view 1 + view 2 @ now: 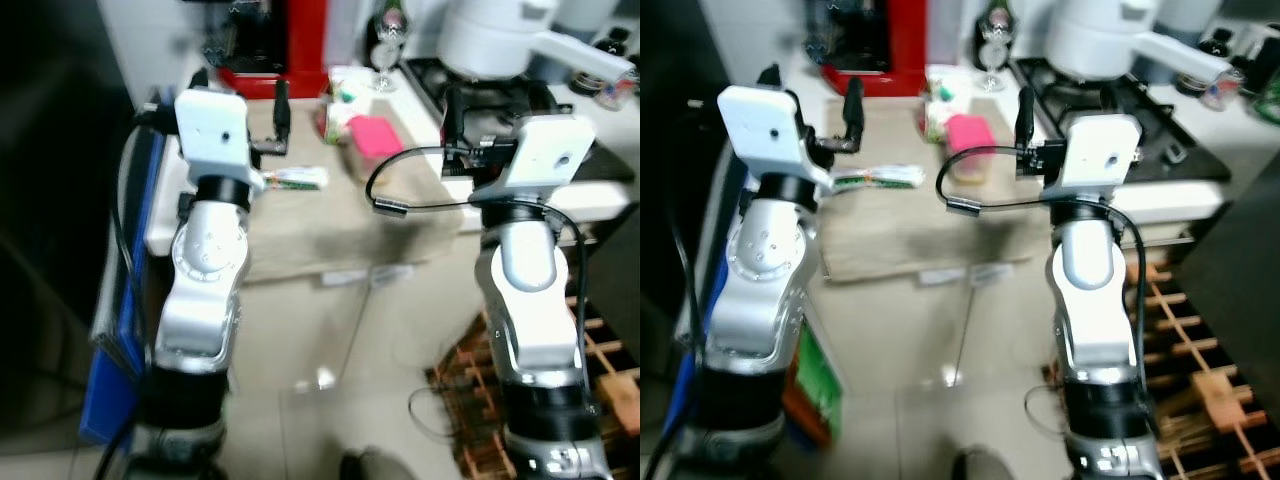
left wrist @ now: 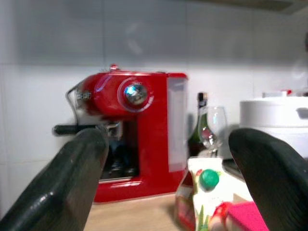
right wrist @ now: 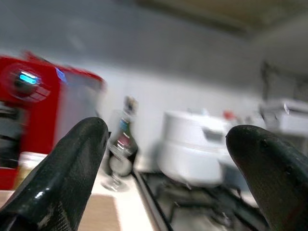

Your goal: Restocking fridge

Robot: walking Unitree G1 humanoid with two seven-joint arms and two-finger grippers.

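Observation:
On the beige counter (image 1: 300,235) a green-and-white packet (image 1: 295,178) lies flat, with a pink pack (image 1: 372,135) and a carton with a green cap (image 2: 207,192) further back. My left gripper (image 1: 240,90) is raised over the counter's left part, just left of the packet. It is open and holds nothing. My right gripper (image 1: 1065,100) hovers to the right of the pink pack, near the stove, and it too is open and holds nothing.
A red coffee machine (image 1: 290,40), a wine glass (image 2: 211,127) and a dark bottle (image 2: 199,120) stand at the back. A white cooker (image 1: 490,35) sits on the stove (image 1: 1120,100). A blue crate (image 1: 120,330) is low on the left and a wooden rack (image 1: 610,370) low on the right.

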